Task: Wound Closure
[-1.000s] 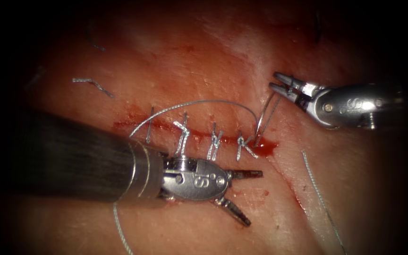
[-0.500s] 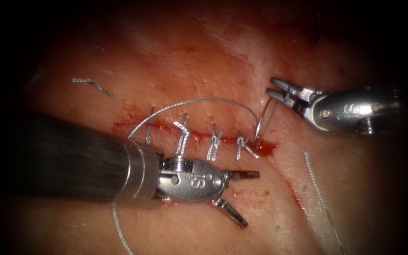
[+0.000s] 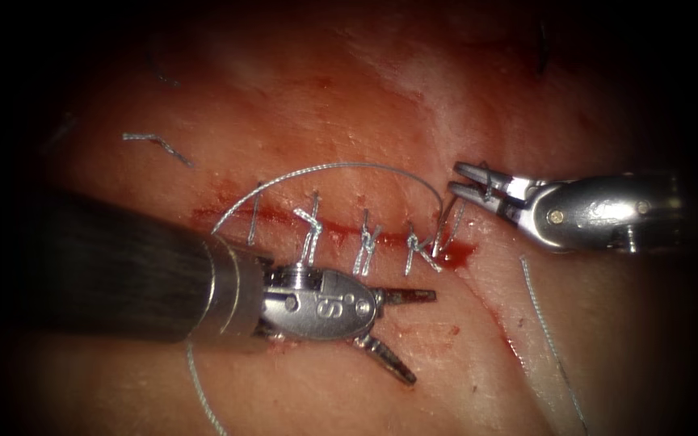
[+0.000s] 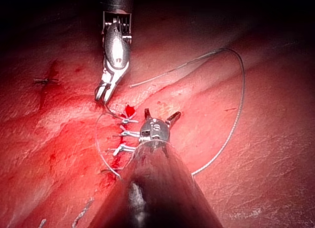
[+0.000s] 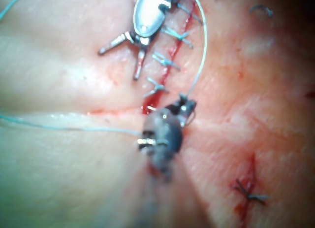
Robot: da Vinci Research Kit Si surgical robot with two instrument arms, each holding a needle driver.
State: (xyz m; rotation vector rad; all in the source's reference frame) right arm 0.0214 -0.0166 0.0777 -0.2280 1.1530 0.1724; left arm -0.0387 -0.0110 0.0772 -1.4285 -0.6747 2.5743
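The tissue (image 3: 365, 105) bears a cut (image 3: 228, 214) with several knotted stitches (image 3: 367, 238) across it. My right tool (image 3: 454, 178) sits just beyond the cut's right end, shut on the curved needle (image 3: 446, 230) near its tail. The needle's tip is in the tissue beside the last stitch, by a pool of red fluid (image 3: 456, 255). Thread (image 3: 341, 166) arcs from the needle leftward over the stitches. My left tool (image 3: 422, 337) lies below the cut with jaws wide open, holding nothing. The left wrist view shows the left tool (image 4: 162, 113) and the right tool (image 4: 101, 95); the right wrist view shows the right tool (image 5: 187, 110).
A loose strand of thread (image 3: 547, 339) runs down the tissue at the lower right. A short cut end of thread (image 3: 155, 144) lies at the upper left. An older stitched wound (image 5: 248, 191) shows in the right wrist view.
The right tool has moved down and to the left, carrying the needle deeper into the tissue at the cut's right end. The left tool has drifted slightly left, jaws still open.
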